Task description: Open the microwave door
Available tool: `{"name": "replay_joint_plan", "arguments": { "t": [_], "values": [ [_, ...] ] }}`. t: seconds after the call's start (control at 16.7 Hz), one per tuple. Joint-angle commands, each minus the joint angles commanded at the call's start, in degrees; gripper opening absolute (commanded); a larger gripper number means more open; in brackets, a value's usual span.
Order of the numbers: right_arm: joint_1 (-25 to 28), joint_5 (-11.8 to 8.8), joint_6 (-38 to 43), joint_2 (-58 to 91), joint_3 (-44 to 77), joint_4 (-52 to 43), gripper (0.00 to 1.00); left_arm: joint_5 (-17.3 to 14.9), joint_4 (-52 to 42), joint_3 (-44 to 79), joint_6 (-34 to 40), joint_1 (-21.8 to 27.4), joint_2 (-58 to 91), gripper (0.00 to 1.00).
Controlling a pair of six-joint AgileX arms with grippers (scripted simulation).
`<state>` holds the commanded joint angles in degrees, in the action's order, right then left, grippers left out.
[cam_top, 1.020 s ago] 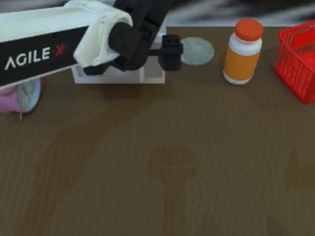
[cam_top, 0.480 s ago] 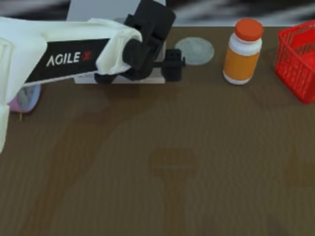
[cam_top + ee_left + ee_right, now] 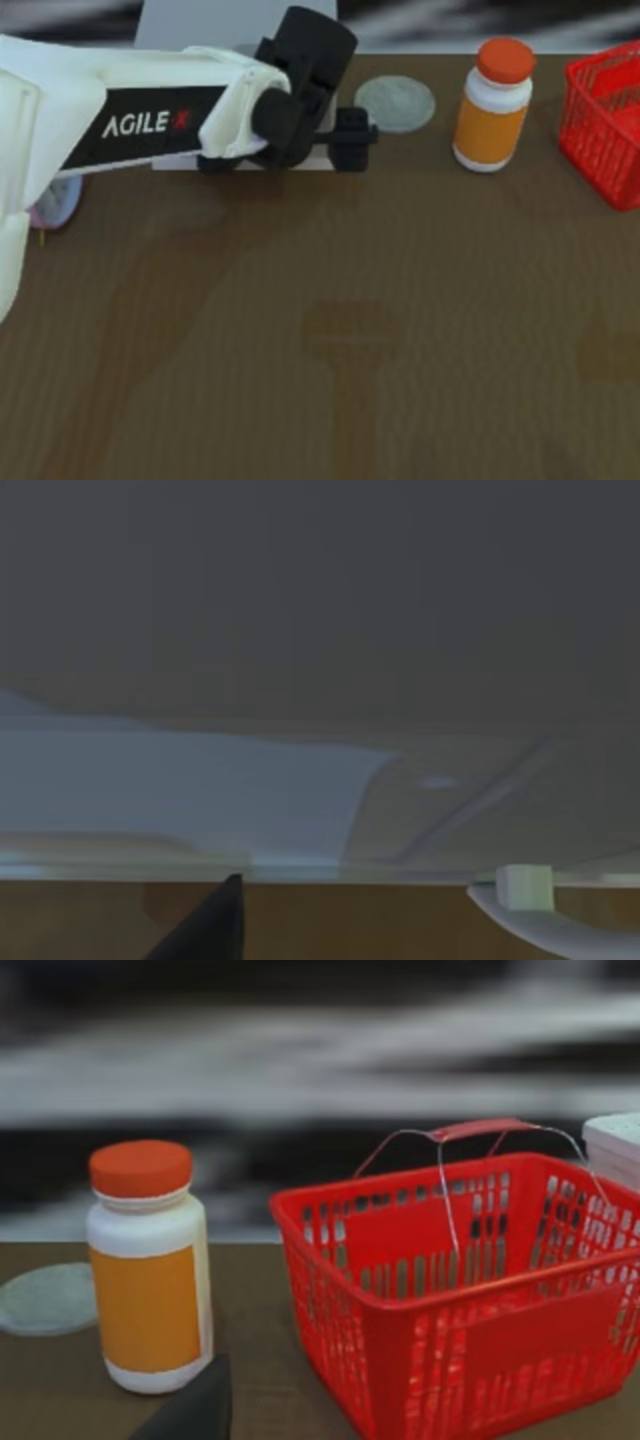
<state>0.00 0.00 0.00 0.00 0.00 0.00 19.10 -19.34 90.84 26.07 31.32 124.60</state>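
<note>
Since a second ago my left arm has swung right, its left gripper (image 3: 352, 140) now at the front right corner of the microwave (image 3: 235, 30), far left of the table (image 3: 400, 300). Can't tell if the fingers are open or closed. The microwave door (image 3: 180, 795) fills the left wrist view, very close. Bottle (image 3: 492, 105) and red basket (image 3: 605, 125) sit to the right. Right arm isn't in the top view.

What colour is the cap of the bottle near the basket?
The cap of the bottle is orange-red; the right wrist view shows it best.
</note>
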Motion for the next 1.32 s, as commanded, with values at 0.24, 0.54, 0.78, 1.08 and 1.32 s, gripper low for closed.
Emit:
{"name": "replay_joint_plan", "arguments": {
  "t": [0.24,0.54,0.78,1.08,1.32],
  "values": [
    [0.0,0.0,0.0,0.0,0.0,0.0,1.0,0.0,0.0,0.0,0.0,0.0,0.0,0.55],
    [0.0,0.0,0.0,0.0,0.0,0.0,1.0,0.0,0.0,0.0,0.0,0.0,0.0,0.17],
    [0.0,0.0,0.0,0.0,0.0,0.0,1.0,0.0,0.0,0.0,0.0,0.0,0.0,0.0],
    [0.0,0.0,0.0,0.0,0.0,0.0,1.0,0.0,0.0,0.0,0.0,0.0,0.0,0.0],
    [0.0,0.0,0.0,0.0,0.0,0.0,1.0,-0.6,-0.2,-3.6,0.4,2.0,-1.9,0.0]
  ]
}}
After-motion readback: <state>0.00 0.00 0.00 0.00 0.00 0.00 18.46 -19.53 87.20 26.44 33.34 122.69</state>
